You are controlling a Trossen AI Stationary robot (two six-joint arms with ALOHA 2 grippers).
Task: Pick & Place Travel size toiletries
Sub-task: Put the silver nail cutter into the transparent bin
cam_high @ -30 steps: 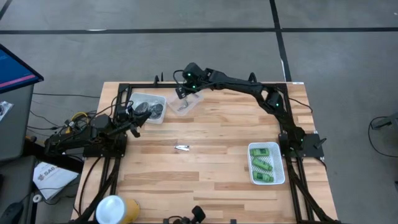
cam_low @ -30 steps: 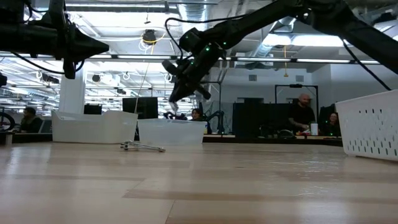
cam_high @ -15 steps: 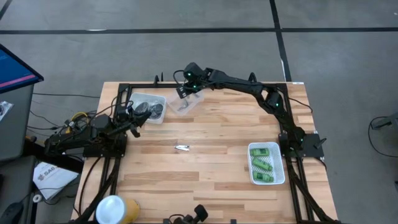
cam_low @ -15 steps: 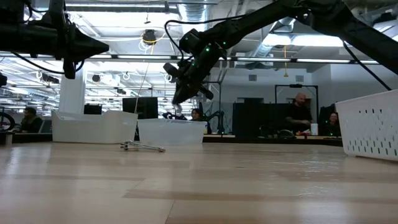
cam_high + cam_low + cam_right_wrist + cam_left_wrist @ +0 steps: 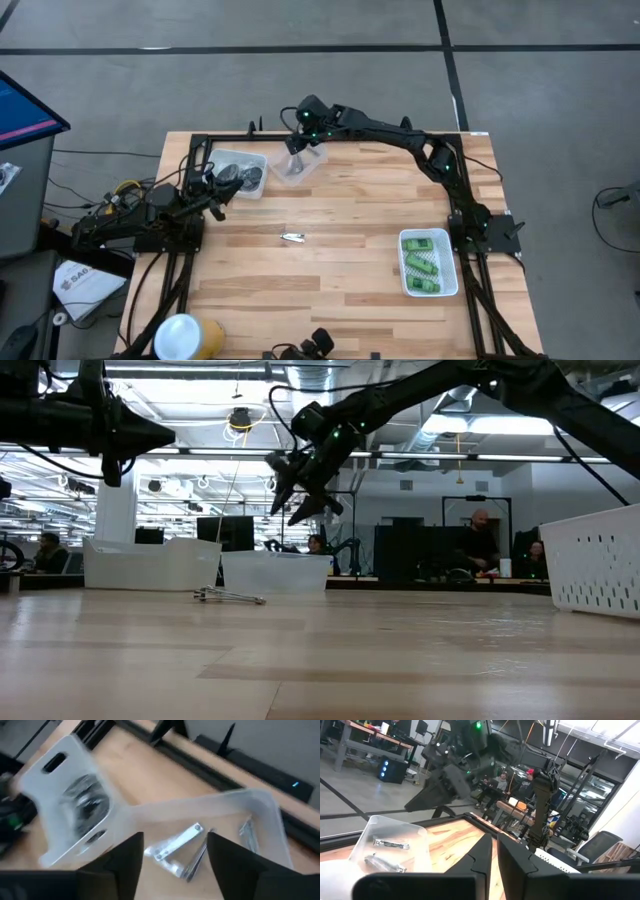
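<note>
Our left gripper (image 5: 216,189) waits at the table's left edge, just in front of the leftmost clear plastic tub (image 5: 236,173); in its own wrist view the two dark fingers (image 5: 512,865) stand nearly together with only a thin slit between them, and they hold nothing. That tub contains the dark grey round flat jars (image 5: 244,177). Just beside it to the right sits a second clear plastic tub (image 5: 297,166), and in it lie several tiny silver metal grooming tools (image 5: 182,846), seen clearly from our right wrist. Our right gripper (image 5: 301,143) hovers above this second tub at the far side of the light wooden table (image 5: 340,270); its fingers (image 5: 234,867) are spread wide apart and empty, which the low view (image 5: 303,493) also shows, the gripper hanging well above the tubs. Nearer the table's middle, well apart from both tubs, one more small silver metal tool (image 5: 293,237) lies alone on the bare wood. Farther right, near the right edge, the white mesh basket (image 5: 449,262) holds the bright green little bottles (image 5: 422,262), lying side by side inside it.
</note>
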